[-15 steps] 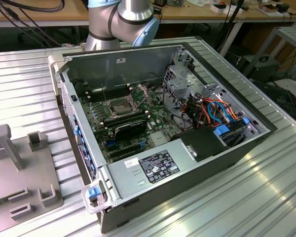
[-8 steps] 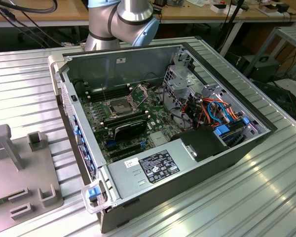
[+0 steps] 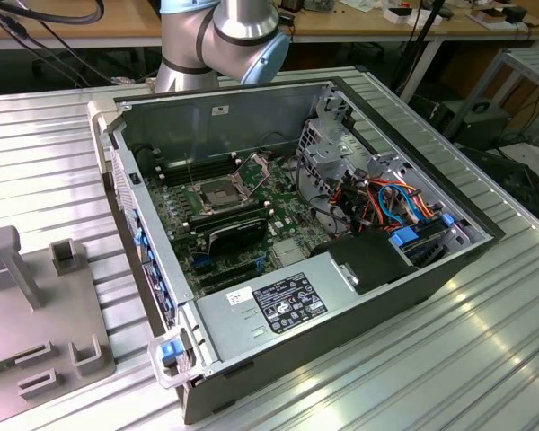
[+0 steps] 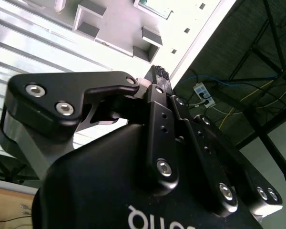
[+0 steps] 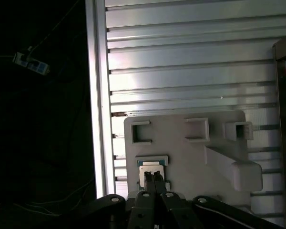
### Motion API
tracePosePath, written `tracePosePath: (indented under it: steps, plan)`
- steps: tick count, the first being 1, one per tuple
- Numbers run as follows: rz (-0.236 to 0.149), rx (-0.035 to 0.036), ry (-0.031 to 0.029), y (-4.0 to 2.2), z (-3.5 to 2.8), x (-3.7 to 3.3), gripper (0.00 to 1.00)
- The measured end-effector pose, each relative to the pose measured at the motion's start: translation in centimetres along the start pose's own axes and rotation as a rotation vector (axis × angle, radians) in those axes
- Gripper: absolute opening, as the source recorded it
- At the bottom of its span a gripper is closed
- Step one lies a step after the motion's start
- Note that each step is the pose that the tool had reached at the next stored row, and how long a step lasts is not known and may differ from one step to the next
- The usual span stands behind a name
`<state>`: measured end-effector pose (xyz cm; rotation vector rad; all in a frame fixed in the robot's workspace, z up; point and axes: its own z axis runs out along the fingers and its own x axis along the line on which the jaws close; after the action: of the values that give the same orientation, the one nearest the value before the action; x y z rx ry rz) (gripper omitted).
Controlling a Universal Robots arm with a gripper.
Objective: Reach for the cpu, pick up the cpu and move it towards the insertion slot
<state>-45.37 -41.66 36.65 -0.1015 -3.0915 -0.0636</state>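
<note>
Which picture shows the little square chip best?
The first wrist view: the cpu lies on the grey plate, right by the gripper. The other two views give that plate, but I cannot make out the chip there.

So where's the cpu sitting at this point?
In the first wrist view the cpu lies in a recess of the grey fixture plate, close to one edge of the plate and just beyond the claw.

The arm [image 3: 229, 36] bends at a grey joint near twelve o'clock of the exterior view. In the first wrist view, the gripper [image 5: 152, 177] has its black fingertips pressed together.
</note>
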Motion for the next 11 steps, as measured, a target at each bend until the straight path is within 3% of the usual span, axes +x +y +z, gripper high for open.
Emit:
tracePosePath:
  steps: [5,8,11]
  plan:
    - [0.000,0.0000,0.0001,0.00,0.00,0.02,0.11]
    - [0.000,0.0000,0.0000,0.00,0.00,0.03,0.17]
    - [0.000,0.0001,0.0001,0.00,0.00,0.04,0.48]
